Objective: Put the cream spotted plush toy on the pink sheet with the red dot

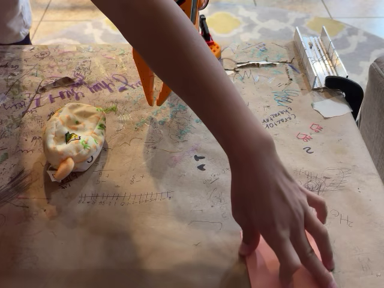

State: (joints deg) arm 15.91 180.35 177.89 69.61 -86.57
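The cream spotted plush toy (74,138) lies on the scribbled brown table at the left, with its orange nub toward the front and a white tag beside it. A corner of the pink sheet (268,271) shows at the bottom right, under a person's hand (282,210) that presses on it; the red dot is hidden. My orange gripper (155,103) hangs at the top centre, fingertips down and close together, well to the right of and behind the plush. The person's arm covers its upper part, and nothing is between the fingers.
The person's forearm (192,78) crosses the table diagonally from the top centre to the bottom right. A metal rail (318,51), a black clamp (346,89) and a white paper scrap (330,108) sit at the back right. A grey cushion edge (375,126) borders the right side.
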